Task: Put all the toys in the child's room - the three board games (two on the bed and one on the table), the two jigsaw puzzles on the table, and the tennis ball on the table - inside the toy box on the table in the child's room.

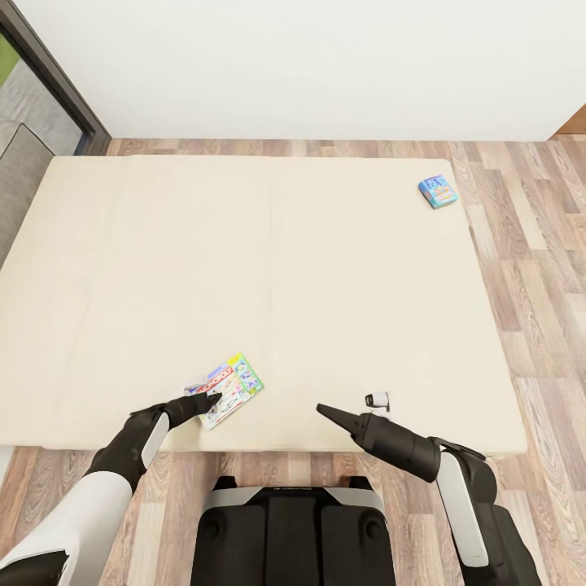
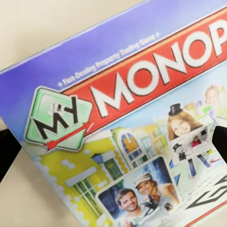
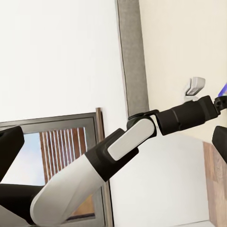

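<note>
Head view: robot stands at the near edge of the bed [image 1: 268, 268], cream mattress, plank floor around it. Left tool [image 1: 213, 399] reaches over the MONOPOLY box [image 1: 232, 389], which lies flat near the bed's near edge; tips at or on the box's near-left side. Cannot tell from here whether its jaws are spread or pinching. Second board game [image 1: 438, 191], small and blue, sits well apart at the far right corner of the bed. Right tool [image 1: 323, 409] hovers over bare mattress, jaws spread wide open, holding nothing.

Left wrist view: MONOPOLY box lid very close, dark fingertips [image 2: 7, 151] at both frame edges, so jaws seem to straddle it.

Right wrist view: looks across at the left arm [image 3: 123, 146] and a window.

Risk: the flat box offers little edge; a shallow pinch may slip, or push the box across the mattress.
</note>
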Available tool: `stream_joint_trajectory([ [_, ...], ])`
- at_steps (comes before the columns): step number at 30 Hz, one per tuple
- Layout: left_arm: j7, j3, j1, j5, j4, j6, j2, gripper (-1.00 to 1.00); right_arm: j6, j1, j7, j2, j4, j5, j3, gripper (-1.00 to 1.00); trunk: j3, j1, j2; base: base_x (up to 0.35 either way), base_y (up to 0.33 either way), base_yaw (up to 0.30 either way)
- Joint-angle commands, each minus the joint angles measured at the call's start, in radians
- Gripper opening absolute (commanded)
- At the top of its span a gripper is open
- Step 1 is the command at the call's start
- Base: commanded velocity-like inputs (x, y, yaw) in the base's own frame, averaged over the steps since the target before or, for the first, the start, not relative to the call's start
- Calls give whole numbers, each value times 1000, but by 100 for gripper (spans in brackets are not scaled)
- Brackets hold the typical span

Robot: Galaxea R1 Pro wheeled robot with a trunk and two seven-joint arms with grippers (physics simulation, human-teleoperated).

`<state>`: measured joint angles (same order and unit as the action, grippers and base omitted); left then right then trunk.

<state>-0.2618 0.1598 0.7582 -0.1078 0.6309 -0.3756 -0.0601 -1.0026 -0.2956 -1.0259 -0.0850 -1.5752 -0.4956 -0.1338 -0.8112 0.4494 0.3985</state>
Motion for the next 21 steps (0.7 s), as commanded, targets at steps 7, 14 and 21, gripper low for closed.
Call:
stream_joint_trajectory([
  [7,-2,3,1,-10,1,-10,0,100,-4,0,-5,-1,0,3,-3,100,-1,1,1,0,0,0],
  [14,-2,3,1,-10,1,-10,0,100,-4,0,-5,-1,0,3,-6,100,-1,1,1,0,0,0],
  [21,-1,6,0,-11,4,-9,-10,100,-4,0,-5,-1,3,5,-6,100,-1,1,1,0,0,0],
])
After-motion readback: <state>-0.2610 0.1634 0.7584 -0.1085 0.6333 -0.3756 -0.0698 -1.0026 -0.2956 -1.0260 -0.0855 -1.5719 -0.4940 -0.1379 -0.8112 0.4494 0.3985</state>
